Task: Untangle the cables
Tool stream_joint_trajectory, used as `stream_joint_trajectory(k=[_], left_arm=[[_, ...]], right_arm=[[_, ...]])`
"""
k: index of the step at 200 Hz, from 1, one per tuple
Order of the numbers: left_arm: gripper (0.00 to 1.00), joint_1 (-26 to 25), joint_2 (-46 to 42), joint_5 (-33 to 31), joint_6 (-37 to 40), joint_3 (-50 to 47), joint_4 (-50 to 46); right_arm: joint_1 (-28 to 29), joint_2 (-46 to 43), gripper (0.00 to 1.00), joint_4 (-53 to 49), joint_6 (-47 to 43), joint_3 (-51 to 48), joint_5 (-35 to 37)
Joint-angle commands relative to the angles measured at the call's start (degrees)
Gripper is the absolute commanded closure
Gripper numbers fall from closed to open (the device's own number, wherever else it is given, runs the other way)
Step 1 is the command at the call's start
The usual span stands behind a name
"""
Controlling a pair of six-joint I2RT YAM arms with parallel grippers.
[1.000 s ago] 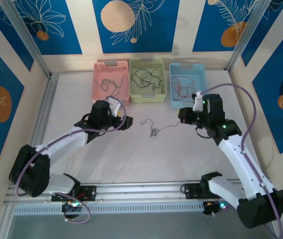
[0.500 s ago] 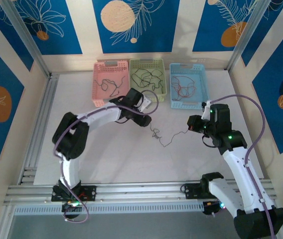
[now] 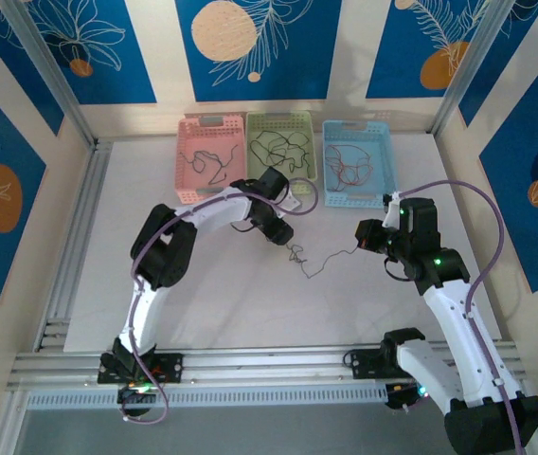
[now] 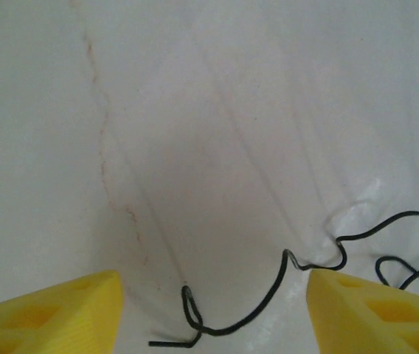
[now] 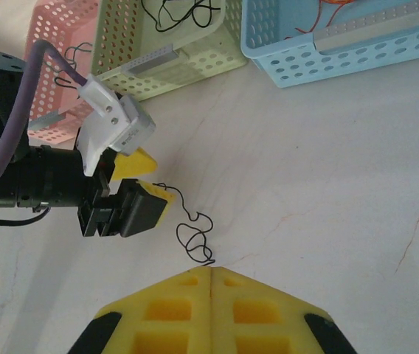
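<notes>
- From above, the black cable [image 3: 296,254] is only a faint squiggle mid-table [image 3: 222,303]. The left wrist view shows its kinks and loops.
- The left gripper [image 4: 213,287] is partly open, with a yellow finger on each side of the wire, not pinching it.
- The right gripper [image 5: 212,271] is pressed shut, and the cable's end runs into its tips.
- The pink basket [image 3: 210,120], green basket [image 3: 281,118] and blue basket [image 3: 356,126] line the far edge. There is bare table nearer the arms.
</notes>
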Motion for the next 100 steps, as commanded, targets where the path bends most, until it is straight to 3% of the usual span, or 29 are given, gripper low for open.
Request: stream_joint_trajectory(k=[1, 12, 38, 51, 100], left_arm=[[0.44, -0.5, 1.0, 1.3, 1.0, 0.6, -1.0], [0.51, -0.5, 1.0, 0.7, 0.9, 0.4, -0.3], [0.88, -0.5, 0.5, 0.4, -0.1, -0.7, 2.5], [1.00, -0.5, -0.4, -0.3, -0.6, -2.5, 4.6], [1.00, 3.1, -12.2, -15.0, -8.0, -13.6, 9.1]], right_arm=[[-0.3, -0.8, 1.00, 0.4, -0.7, -0.9, -1.6], [-0.2, -0.8, 1.00, 0.4, -0.8, -0.9, -1.5], [-0.2, -1.0, 1.00, 0.3, -0.8, -1.0, -1.0], [-0.3, -1.2, 1.00, 0.2, -0.9, -1.0, -0.5], [-1.7, -2.3, 1.00, -0.2, 0.1, -1.2, 4.0]])
